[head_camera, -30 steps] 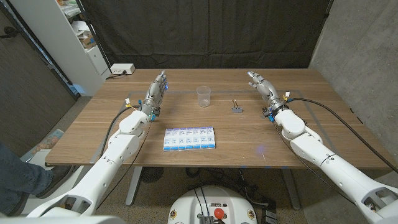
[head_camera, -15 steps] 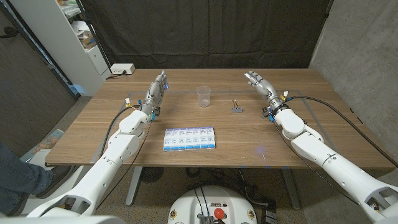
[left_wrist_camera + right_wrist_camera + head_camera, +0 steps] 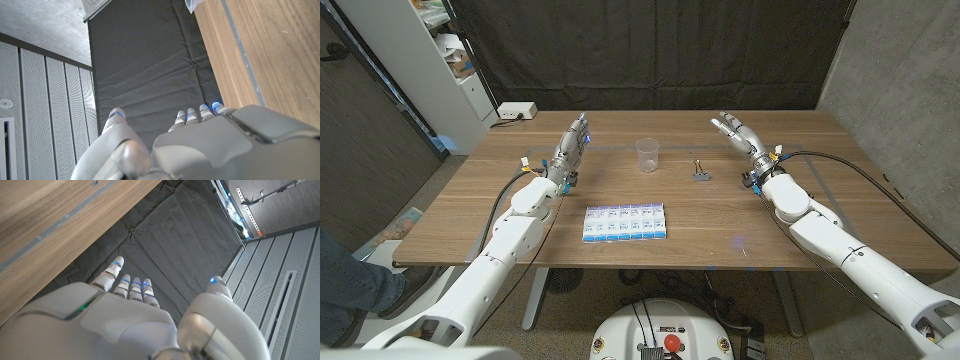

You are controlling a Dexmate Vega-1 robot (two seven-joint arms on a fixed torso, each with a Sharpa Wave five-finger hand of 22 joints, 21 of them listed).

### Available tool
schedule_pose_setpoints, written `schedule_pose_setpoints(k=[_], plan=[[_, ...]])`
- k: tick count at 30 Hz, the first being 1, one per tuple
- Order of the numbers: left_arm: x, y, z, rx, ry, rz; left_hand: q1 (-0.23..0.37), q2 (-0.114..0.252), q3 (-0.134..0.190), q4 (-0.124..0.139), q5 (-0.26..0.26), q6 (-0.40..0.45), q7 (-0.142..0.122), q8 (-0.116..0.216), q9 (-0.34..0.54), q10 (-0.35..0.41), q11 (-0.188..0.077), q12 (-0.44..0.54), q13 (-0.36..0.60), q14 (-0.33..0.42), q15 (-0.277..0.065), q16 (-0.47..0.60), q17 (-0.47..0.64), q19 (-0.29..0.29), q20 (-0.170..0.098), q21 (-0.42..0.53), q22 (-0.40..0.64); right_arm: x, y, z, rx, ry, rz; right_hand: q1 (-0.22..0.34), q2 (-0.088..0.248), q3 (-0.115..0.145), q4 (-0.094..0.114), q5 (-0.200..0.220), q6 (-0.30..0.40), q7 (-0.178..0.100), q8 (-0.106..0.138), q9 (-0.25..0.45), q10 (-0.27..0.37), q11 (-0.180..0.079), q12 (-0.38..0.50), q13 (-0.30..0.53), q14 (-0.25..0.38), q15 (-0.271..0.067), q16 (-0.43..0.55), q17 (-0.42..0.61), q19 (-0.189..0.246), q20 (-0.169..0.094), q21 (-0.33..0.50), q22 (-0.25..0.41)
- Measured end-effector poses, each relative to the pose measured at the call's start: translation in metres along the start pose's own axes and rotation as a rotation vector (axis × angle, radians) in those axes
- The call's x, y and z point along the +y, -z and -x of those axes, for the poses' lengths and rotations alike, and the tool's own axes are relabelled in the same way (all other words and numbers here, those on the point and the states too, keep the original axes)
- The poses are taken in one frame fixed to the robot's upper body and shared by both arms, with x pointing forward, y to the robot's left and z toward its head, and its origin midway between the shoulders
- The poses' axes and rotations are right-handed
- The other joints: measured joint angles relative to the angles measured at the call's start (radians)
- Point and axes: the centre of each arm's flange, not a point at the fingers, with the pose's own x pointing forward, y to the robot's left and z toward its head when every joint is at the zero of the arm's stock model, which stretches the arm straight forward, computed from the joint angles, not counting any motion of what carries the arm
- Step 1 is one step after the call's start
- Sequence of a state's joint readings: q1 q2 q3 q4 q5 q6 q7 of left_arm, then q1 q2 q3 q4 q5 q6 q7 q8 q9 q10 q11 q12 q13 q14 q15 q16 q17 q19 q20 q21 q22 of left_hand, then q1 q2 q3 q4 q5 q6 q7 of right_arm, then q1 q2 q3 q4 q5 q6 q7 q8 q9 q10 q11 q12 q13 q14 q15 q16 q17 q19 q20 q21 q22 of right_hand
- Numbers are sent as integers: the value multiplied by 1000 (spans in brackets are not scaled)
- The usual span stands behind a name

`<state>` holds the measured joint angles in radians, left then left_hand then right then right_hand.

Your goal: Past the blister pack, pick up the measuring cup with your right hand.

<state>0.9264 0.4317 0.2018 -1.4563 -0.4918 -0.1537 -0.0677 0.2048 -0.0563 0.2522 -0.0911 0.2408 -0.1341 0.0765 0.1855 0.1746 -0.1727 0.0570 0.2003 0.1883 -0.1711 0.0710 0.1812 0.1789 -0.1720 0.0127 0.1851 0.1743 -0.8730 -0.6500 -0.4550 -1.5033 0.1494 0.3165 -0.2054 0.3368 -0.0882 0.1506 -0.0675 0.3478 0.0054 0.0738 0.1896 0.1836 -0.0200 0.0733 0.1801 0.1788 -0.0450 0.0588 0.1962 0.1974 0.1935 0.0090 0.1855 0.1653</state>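
Note:
A clear measuring cup (image 3: 648, 153) stands upright at the middle of the wooden table (image 3: 470, 215), beyond a blue and white blister pack (image 3: 625, 223) that lies near the front edge. My right hand (image 3: 737, 135) hovers at the far right, fingers stretched out and apart, holding nothing, well to the right of the cup. My left hand (image 3: 575, 139) is at the far left with straight fingers, also empty. An edge of the cup (image 3: 192, 5) shows in the left wrist view. The right wrist view has my right hand (image 3: 145, 320) with its fingers extended toward the dark curtain.
A small black binder clip (image 3: 700, 174) lies between the cup and my right hand. A white power strip (image 3: 516, 111) sits at the table's back left corner. A dark curtain hangs behind the table, and a white shelf (image 3: 440, 60) stands to the left.
My right hand has drifted slightly left, toward the cup, and a little farther back. The left arm and the objects have not moved.

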Motion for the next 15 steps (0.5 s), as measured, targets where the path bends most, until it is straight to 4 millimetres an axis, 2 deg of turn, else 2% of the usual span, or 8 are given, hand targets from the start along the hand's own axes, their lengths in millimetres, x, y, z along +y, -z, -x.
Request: schedule_pose_setpoints(k=[12,15], plan=[[-2,-1,3,-1,-2,-3,0,0,-4,-4,0,0,0,0,0,0,0,0,0,-2,2,0,0,4,4,0,0,2,-4,1,-11,-4,54,14,4,0,-8,8,-2,-2,0,0,-4,-4,0,0,-6,-6,0,-2,0,0,0,0],[-3,-1,4,-1,-2,-4,0,0,-4,-4,0,2,2,0,0,0,0,0,0,-4,4,0,0,0,0,1,0,2,-5,1,-11,-4,66,20,-1,0,-8,8,-2,-2,0,0,-9,2,0,0,-5,-5,0,-2,0,0,0,0]])
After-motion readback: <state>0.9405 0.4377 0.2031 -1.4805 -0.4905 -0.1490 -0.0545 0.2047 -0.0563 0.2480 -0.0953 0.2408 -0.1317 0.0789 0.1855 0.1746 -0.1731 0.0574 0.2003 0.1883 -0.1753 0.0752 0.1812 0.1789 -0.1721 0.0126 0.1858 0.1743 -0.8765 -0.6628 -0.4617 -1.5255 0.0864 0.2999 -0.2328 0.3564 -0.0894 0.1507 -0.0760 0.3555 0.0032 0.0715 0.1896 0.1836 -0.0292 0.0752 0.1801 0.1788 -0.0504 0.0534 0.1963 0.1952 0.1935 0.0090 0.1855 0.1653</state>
